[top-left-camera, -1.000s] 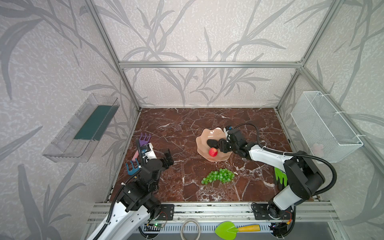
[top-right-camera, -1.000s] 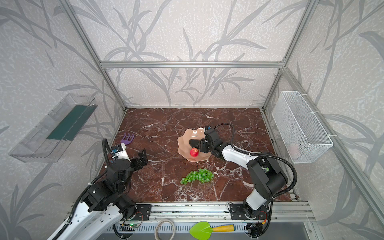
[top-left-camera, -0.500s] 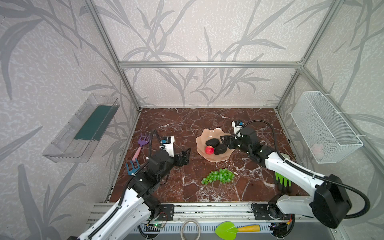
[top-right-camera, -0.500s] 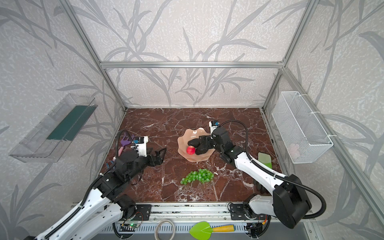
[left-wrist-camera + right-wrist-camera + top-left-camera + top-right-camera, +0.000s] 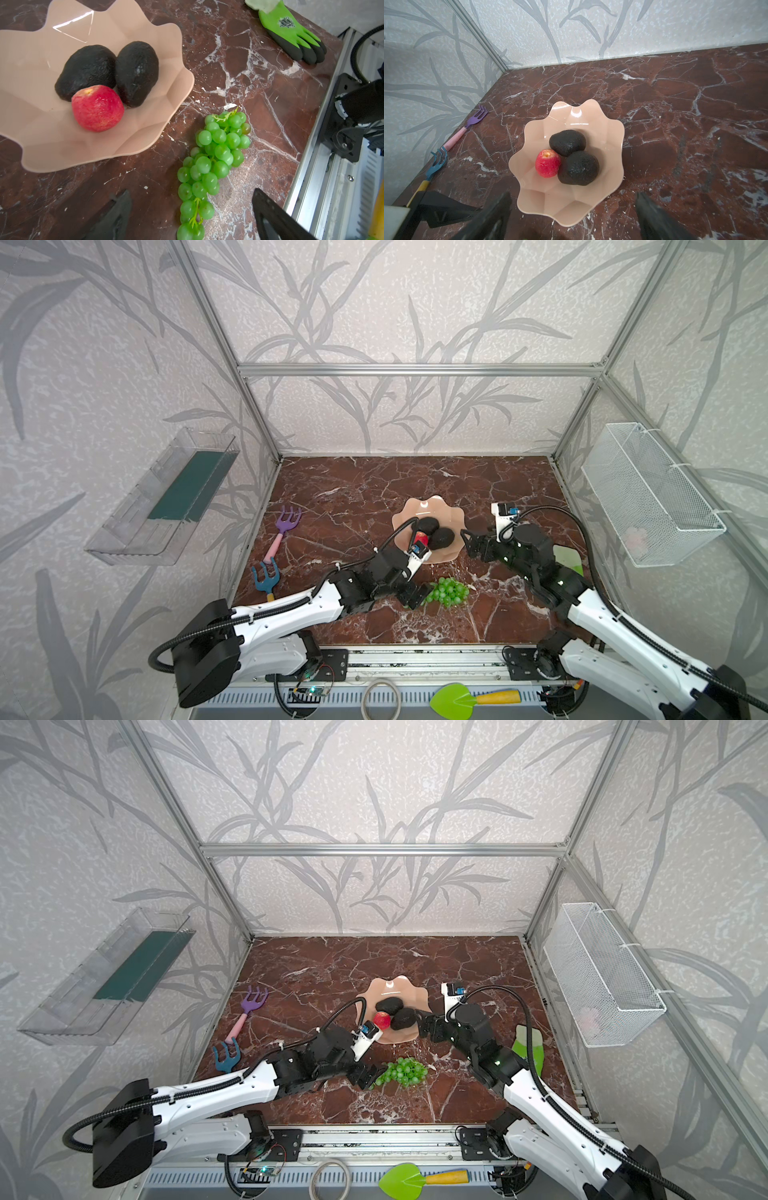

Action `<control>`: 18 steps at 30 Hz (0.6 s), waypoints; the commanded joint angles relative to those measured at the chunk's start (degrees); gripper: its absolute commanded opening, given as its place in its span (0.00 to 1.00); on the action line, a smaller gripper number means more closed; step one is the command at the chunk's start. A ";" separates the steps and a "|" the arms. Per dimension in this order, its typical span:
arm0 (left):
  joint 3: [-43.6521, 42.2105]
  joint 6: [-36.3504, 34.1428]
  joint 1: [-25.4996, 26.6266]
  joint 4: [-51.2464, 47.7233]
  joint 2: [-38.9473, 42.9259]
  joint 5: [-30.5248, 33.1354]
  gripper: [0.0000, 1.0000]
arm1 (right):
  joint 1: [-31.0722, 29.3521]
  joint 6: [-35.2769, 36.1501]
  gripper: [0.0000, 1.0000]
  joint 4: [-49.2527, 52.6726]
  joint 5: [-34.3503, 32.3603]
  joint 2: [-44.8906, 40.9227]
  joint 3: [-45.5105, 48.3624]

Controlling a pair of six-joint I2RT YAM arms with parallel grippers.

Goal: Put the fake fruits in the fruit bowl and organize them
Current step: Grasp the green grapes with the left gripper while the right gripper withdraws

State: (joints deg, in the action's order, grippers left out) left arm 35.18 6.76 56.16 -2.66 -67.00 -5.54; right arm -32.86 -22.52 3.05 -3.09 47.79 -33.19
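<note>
Jaws on the left arm are hanging wide open and empty over one end of the grapes (image 5: 212, 158) lying on the table (image 5: 259, 87) between its front edge and the fruit bowl (image 5: 52, 149), so they should be closing gently across the bunch's thicker middle.

No word, number or brand name can be read in any of these views. The only printed mark is a small dark crest-like emblem (image 5: 286, 22) on the green back of the glove (image 5: 276, 31), which lies on the counter (image 5: 259, 93) in the left wrist view. Any lettering inside it is too small and blurred to make out.
</note>
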 commanded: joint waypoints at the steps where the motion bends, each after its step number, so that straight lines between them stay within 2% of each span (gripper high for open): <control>1: -2.52 -7.50 1.53 6.14 0.10 -0.85 0.92 | 0.32 0.20 0.93 3.22 -1.77 -3.26 1.08; 9: -3.54 -14.47 4.47 9.37 -7.33 -0.45 0.92 | 0.32 1.14 0.93 5.69 -2.70 -6.43 1.21; 18: -2.49 -15.22 5.61 16.87 -15.40 0.07 0.93 | 0.34 1.54 0.93 7.44 -2.97 -9.00 1.29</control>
State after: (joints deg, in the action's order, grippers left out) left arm 32.36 -6.22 61.47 9.89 -80.36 -5.85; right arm -32.86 -22.00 9.04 -5.21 40.07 -32.25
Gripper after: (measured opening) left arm 0.928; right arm 0.934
